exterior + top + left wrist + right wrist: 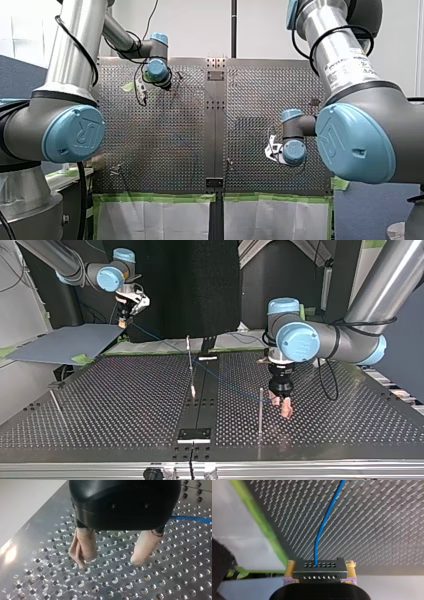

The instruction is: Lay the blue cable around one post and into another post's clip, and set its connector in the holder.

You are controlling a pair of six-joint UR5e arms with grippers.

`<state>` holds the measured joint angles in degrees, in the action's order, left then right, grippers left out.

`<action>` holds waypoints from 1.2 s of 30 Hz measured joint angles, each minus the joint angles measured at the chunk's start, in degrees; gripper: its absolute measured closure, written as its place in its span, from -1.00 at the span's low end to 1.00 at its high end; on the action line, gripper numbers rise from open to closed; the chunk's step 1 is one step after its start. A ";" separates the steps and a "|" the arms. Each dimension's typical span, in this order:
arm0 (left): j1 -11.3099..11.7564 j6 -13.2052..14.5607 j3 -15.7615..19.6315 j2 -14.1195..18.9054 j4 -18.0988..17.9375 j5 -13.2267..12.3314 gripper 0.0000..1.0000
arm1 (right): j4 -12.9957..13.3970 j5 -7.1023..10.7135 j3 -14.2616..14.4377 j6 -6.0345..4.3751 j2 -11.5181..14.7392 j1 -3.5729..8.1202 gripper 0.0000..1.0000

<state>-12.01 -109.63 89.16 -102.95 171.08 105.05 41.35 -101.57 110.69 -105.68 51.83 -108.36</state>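
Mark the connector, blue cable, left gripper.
connector (320,571), right wrist view, middle of its body.
blue cable (324,522), right wrist view, stretch ahead of connector.
left gripper (108,562), left wrist view, midway between fingertips.

Two hands are showing over one worktop (125,405): my left hand (281,407), my right hand (123,321). One blue cable (322,530) is leaving one connector (319,571). The top view is showing three posts: a right post (260,412), a middle post (189,352), a left post (55,402).

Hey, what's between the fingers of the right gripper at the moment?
My right gripper is shut on a dark connector with rows of small holes; the blue cable runs out of its far face. The connector's gripped sides are covered by the fingers.
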 joint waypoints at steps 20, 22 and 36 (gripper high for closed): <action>-0.23 -1.35 0.02 0.00 -0.02 -0.68 -1.00 | 11.82 0.93 1.56 -2.15 -8.97 4.21 0.94; -0.22 -1.36 0.02 0.00 -0.03 -0.68 -1.00 | 12.77 0.98 1.40 -2.51 -9.94 4.58 0.88; 0.04 -1.44 0.02 0.00 -0.07 -1.16 -1.00 | 16.58 2.57 -1.34 -4.90 -18.22 5.72 0.88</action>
<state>-11.97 -111.06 89.18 -102.95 171.01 103.88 57.94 -99.00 109.35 -110.58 33.60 -102.63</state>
